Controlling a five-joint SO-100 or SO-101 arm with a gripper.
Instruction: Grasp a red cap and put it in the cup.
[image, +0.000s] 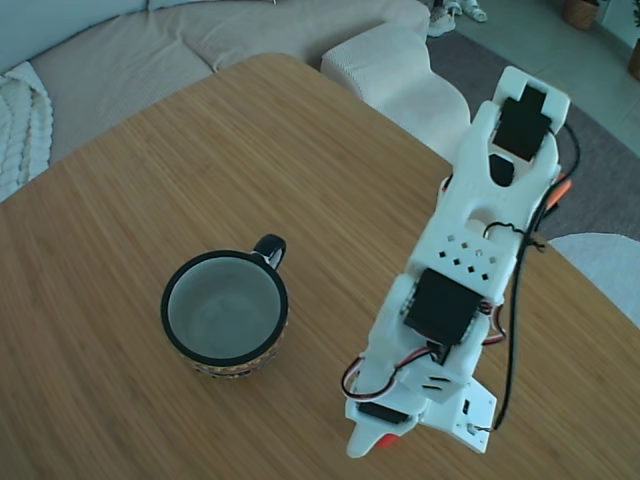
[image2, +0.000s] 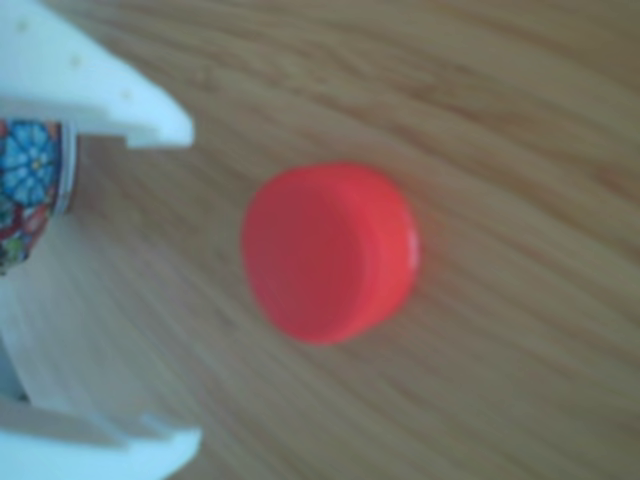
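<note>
The red cap (image2: 330, 252) lies flat on the wooden table, filling the middle of the other view. My gripper (image2: 188, 285) is open. Its two white fingertips (image2: 150, 115) stand at the left edge of that view, one above and one below, just short of the cap and not touching it. In the fixed view the gripper (image: 368, 442) points down at the table near the bottom edge, and only a red sliver (image: 386, 440) shows beside it. The cup (image: 225, 312), with a black rim and handle, stands upright to the gripper's left with nothing inside. Its patterned band (image2: 25, 190) shows behind the fingers.
The wooden table (image: 200, 160) ends close to the arm's base on the right. Behind its far edge stand a beige sofa (image: 150, 50) and a white cushion (image: 400, 70). Black cables (image: 515, 320) hang along the arm.
</note>
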